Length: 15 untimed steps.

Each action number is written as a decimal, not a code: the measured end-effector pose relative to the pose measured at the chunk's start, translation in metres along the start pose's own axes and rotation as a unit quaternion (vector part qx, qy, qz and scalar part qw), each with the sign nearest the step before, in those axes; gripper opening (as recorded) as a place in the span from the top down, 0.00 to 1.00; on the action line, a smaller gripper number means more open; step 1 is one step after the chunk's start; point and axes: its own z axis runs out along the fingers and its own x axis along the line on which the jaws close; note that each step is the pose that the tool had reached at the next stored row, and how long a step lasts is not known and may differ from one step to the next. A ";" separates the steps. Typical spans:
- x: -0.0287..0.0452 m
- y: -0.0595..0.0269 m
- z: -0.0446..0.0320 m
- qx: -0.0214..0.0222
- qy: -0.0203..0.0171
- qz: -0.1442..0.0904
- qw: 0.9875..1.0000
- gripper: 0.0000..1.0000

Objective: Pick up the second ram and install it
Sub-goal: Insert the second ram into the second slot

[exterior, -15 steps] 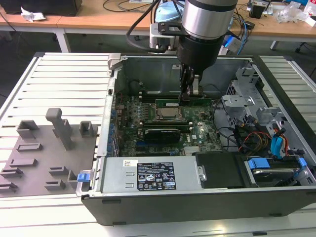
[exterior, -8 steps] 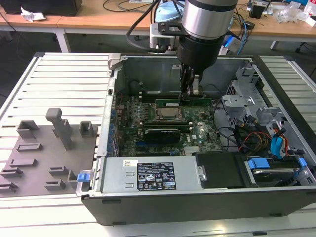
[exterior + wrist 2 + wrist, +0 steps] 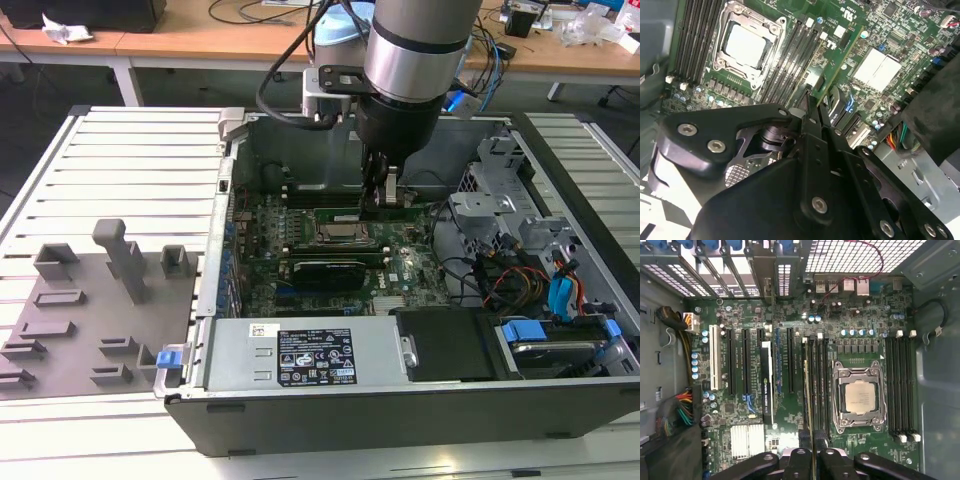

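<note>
The second ram point(image 3: 808, 390) shows you only its thin green edge in the first wrist view, upright among the black slots beside the CPU socket point(image 3: 858, 396); the gripper point(image 3: 809, 447) has its fingers clamped about the middle of its length; farther off, the exterior view adds the grey tray point(image 3: 95, 320) outside the case.

We could not tell whether the gripper point(image 3: 809, 452) pressed the second ram point(image 3: 807, 390), since the black linkage hid the stick's far end in the second wrist view. In the exterior view the arm covered the right end of the slots behind the CPU socket point(image 3: 338, 231). The grey tray point(image 3: 60, 320) ran past that picture's edge. The power supply point(image 3: 300, 352) label was too small for us to read.
</note>
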 end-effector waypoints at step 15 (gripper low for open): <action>0.0008 -0.0003 0.0115 0.000 0.000 0.000 1.000 0.87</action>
